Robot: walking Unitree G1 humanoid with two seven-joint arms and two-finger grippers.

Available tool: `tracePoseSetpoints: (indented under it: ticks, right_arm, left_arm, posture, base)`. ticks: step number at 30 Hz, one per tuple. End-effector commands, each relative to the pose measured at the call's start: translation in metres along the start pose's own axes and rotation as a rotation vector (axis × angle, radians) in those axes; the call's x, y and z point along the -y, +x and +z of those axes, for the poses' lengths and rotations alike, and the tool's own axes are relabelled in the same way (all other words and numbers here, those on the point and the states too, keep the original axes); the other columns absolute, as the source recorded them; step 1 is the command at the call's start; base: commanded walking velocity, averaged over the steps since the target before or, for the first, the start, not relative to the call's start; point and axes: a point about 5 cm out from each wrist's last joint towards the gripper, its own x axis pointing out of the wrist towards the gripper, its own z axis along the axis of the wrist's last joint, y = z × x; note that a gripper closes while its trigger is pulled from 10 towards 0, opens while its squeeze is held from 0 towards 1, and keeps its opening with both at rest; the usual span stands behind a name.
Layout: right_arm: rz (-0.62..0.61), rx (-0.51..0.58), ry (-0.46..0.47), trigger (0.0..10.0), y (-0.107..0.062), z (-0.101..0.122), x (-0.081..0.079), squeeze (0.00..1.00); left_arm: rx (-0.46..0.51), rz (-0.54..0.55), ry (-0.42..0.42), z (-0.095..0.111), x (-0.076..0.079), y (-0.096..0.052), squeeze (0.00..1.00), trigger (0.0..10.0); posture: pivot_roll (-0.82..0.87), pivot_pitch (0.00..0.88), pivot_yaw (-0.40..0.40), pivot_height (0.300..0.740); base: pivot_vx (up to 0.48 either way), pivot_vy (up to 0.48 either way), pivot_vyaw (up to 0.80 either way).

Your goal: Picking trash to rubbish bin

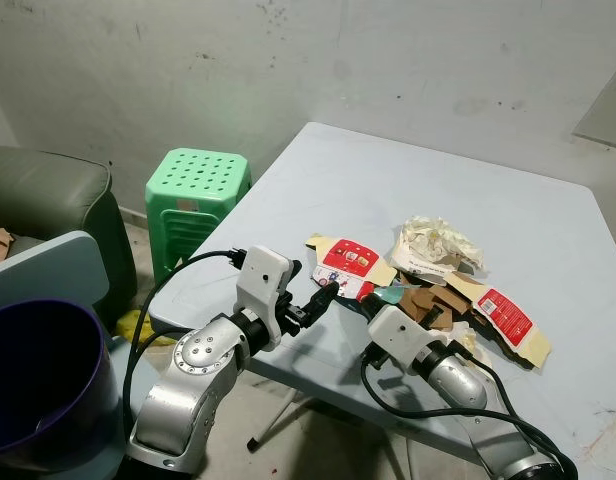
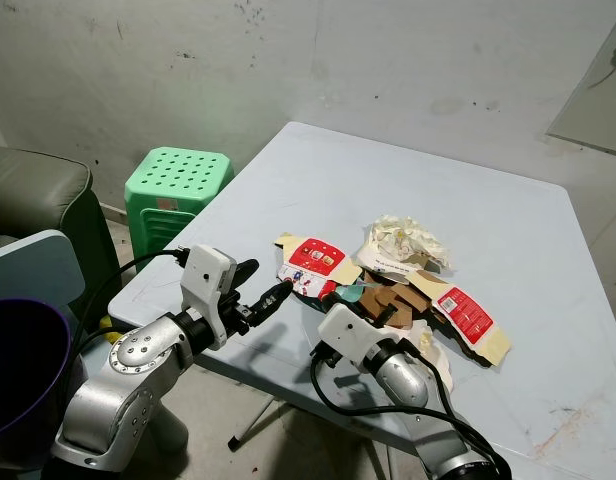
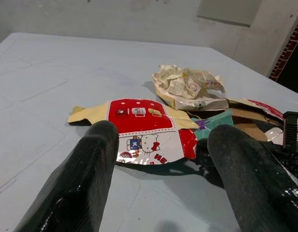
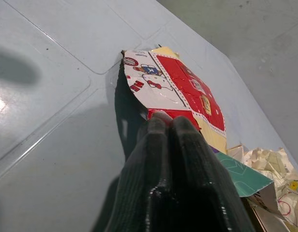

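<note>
Far off to my left stands the dark rubbish bin (image 1: 38, 385), on a pale chair beside the desk (image 1: 548, 210), well apart from the litter. Next to the right comes my left tool (image 1: 326, 292), fingers spread, tips pointing across the near desk edge at the red-and-white Hello Kitty carton (image 1: 346, 262). My left wrist view shows it best: the flattened carton (image 3: 146, 128) lies on the desk straight ahead, framed between my two black fingers (image 3: 83, 179) but still a little beyond them, not touching. Its long axis runs crosswise to my line of reach, so I face its long side, not an end.

Further right is my right tool (image 4: 171, 126), fingers pressed together, apparently pinching the edge of that same carton (image 4: 173, 84), which rises off the desk in front of them. I judge the right tool has the hold and the left is just short of one. Since the bin lies to my left, the carton has to travel leftward past my left arm, so a handover or a carry from that side looks the natural course.

Right of the carton sit the remaining trash: the crumpled paper wrapper (image 1: 436, 243), brown cardboard scraps (image 1: 433, 298) and a second flattened carton (image 1: 508, 315), all touching in one heap.
</note>
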Motion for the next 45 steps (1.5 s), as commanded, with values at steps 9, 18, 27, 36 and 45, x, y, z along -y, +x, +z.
tracePoseSetpoints:
  ticks: [9, 18, 27, 36, 45]
  right_arm:
    - [0.042, -0.012, 0.329, 10.0, -0.008, -0.009, 0.005, 1.00]
    - [-0.191, 0.133, 0.715, 10.0, -0.019, 0.003, 0.028, 1.00]
    - [-0.347, 0.194, 0.814, 10.0, -0.035, 0.008, 0.031, 0.43]
    - [-0.360, 0.205, 0.867, 10.0, -0.034, 0.018, 0.015, 0.00]
    - [-0.410, 0.166, 0.835, 10.0, -0.036, 0.016, 0.018, 0.00]
  left_arm:
    - [-0.001, -0.016, 0.035, -0.002, 0.005, 0.002, 0.00, 10.0]
    - [-0.021, 0.120, 0.063, -0.012, -0.012, 0.003, 0.00, 10.0]
    - [-0.001, 0.286, 0.010, -0.014, -0.032, 0.005, 0.00, 10.0]
    - [0.049, 0.344, -0.039, -0.009, -0.046, 0.011, 0.00, 10.0]
    - [0.054, 0.370, -0.079, -0.010, -0.054, 0.013, 0.00, 10.0]
  posture:
    - [-0.01, 0.000, -0.103, 0.740]
    - [-0.02, 0.000, -0.094, 0.740]
    - [-0.05, 0.000, -0.067, 0.740]
    - [-0.06, 0.000, -0.056, 0.740]
    - [-0.06, 0.000, -0.051, 0.740]
  base:
    - [0.000, 0.000, 0.00]
    - [0.000, 0.000, 0.00]
    - [0.000, 0.000, 0.00]
    - [0.000, 0.000, 0.00]
    - [0.000, 0.122, 0.00]
